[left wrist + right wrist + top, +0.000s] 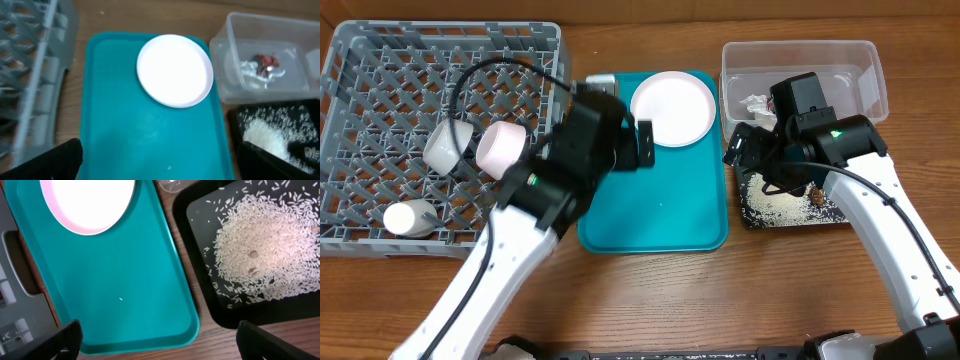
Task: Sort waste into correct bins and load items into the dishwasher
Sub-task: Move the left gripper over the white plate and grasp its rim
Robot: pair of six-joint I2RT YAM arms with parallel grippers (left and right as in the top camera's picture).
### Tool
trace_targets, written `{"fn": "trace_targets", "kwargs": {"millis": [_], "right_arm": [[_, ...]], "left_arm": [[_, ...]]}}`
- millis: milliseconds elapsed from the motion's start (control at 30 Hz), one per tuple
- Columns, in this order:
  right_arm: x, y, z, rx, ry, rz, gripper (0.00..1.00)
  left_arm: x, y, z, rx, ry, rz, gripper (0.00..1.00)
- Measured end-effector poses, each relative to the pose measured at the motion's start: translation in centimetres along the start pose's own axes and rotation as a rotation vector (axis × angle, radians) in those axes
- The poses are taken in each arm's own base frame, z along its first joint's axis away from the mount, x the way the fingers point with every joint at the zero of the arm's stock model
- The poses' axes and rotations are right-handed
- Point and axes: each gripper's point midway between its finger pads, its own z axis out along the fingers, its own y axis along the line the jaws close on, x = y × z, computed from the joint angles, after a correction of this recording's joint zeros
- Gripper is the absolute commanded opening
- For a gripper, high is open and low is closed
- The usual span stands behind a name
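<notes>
Plate sits just ahead of left arm's spread jaws.

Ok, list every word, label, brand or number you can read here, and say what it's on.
None can be read.
Teal tray, white plate, clear tub, black tray, grey dish rack: no print visible.
Pale marks on a grey part, right wrist view: too blurred.

The dish rack is matt grey plastic, the teal tray smooth and faintly glossy, the tub clear plastic, the plate smooth white, and the table grained wood.
</notes>
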Motion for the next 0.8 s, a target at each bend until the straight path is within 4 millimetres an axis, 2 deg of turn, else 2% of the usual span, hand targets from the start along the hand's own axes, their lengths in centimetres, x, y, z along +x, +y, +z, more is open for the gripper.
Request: {"fn": "trace_targets", "kwargs": {"millis": [133,267,367,433,533,667,800], "right_arm": [[0.0,0.0,0.0,0.0,0.0,0.0,1.0],[0.0,0.0,0.0,0.0,-0.001,0.0,1.0],[0.0,0.0,0.0,-0.001,-0.001,0.0,1.0],[0.0,0.0,0.0,-0.002,-0.002,0.0,1.0],[0.0,0.0,0.0,-0.001,-0.001,0.0,1.0],[0.0,0.0,0.0,-0.001,-0.001,0.0,1.0],[0.0,0.0,0.0,-0.001,-0.001,0.0,1.0]], "left_arm": [[0.4,1.0,4.8,0.038,0.093,-0.073,0.86],[1.6,2.4,9.3,0.02,0.2,-0.115,0.85],[1.8,2.1,12.3,0.021,0.244,-0.117,0.84],[2.0,1.8,14.2,0.024,0.269,-0.112,0.8],[2.7,1.8,16.8,0.018,0.306,-0.109,0.71],[4.7,2.2,19.8,0.006,0.355,-0.135,0.64],[6.4,2.4,21.7,0.007,0.396,-0.163,0.63]]}}
